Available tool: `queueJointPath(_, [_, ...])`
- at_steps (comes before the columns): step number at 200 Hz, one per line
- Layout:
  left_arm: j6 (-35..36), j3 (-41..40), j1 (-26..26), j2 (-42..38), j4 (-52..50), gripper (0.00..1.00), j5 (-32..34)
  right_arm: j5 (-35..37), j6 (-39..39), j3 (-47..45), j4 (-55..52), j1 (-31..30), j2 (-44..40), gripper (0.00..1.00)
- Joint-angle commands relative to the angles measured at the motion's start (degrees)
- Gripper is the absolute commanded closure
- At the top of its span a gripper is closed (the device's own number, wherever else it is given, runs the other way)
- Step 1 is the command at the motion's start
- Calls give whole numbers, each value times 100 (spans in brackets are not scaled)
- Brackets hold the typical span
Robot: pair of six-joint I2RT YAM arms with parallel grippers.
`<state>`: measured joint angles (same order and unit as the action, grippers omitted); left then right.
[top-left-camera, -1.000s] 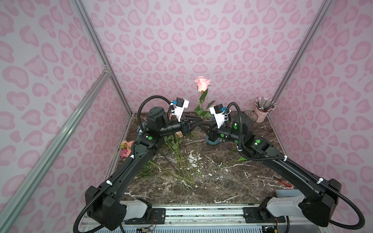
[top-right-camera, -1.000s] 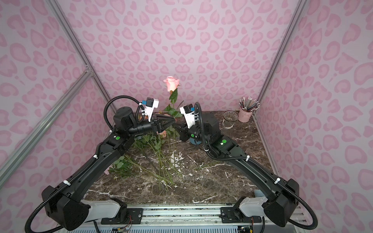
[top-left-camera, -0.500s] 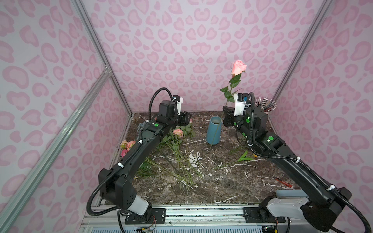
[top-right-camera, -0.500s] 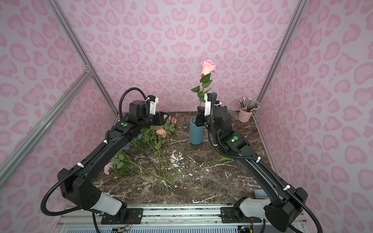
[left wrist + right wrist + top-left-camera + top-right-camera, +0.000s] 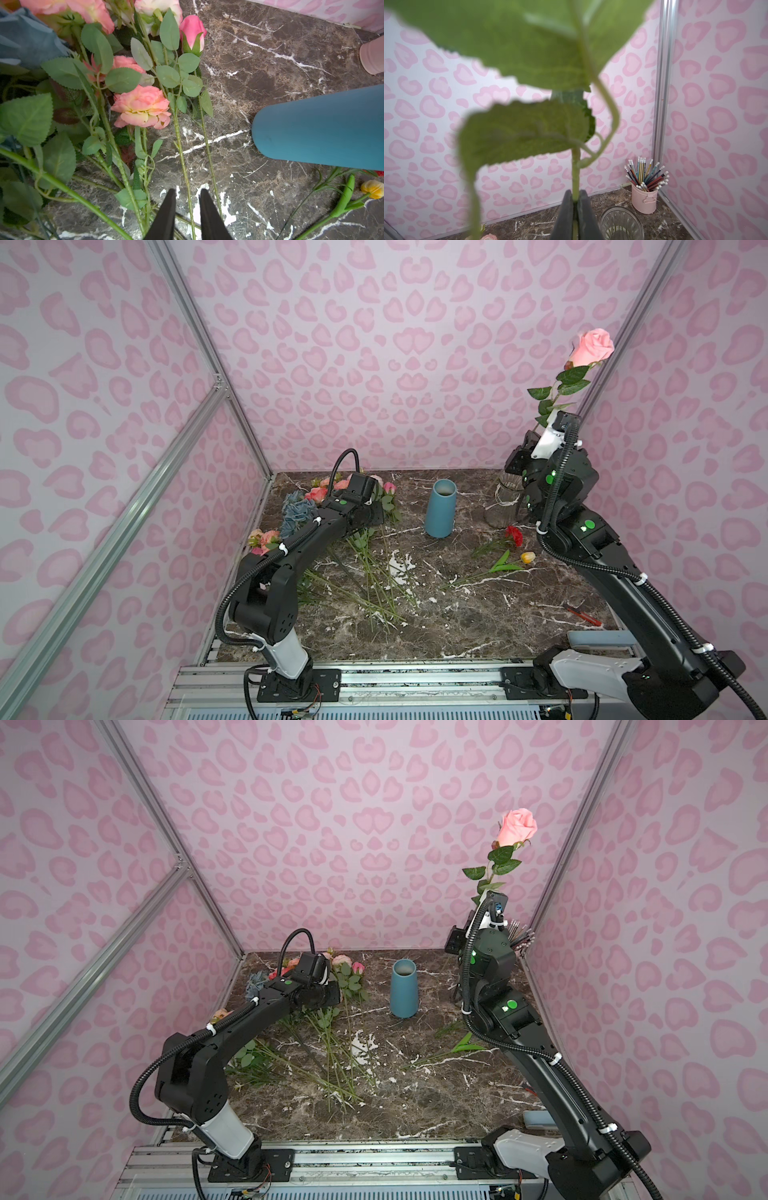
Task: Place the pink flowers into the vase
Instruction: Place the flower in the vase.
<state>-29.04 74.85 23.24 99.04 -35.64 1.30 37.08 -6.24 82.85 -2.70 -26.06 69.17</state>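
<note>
My left tool sits low over the desk with its jaws narrow. One thin green stem runs between them, and a sliver of gap shows on either side, so nothing is pinched. A second stem lies just beside one finger.

The pink flowers lie on the desk straight ahead of the tips. Their blooms point away from the tool and their stems trail back beneath it. In both top views this heap sits right around the tool's nose. A dusty-blue bunch touches the heap on the tool's left.

The blue vase stands upright on the desk, ahead and to the right of this tool and clear of the flowers.

My right tool is held high near the back right corner, pointing level toward the back. It is clamped on the stem of a single pink rose, whose bloom stands well above the tips, past its leaves. A clear glass vase stands on the desk just below this tool, with a pink pencil cup beyond it in the corner. I cannot tell whether the rose's lower end reaches the glass.

A red bloom and a yellow tulip lie on the desk below this tool, on the side toward the blue vase.
</note>
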Motion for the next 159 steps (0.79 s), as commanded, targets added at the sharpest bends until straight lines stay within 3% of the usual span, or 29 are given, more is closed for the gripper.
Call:
queueJointPath(1, [-177, -84, -8, -107, 510, 74, -146, 552, 351, 101, 362, 83, -84, 100])
queueJointPath(35, [-201, -382, -6, -246, 640, 74, -146, 1024, 717, -4, 819, 208, -207, 100])
queueJointPath(63, [-190, -418, 0, -279, 705, 74, -209, 1417, 1285, -430, 1836, 213, -351, 100])
queueJointPath(159, [-153, -418, -6, -276, 847, 74, -414, 1570, 2565, -1817, 4784, 228, -356, 100])
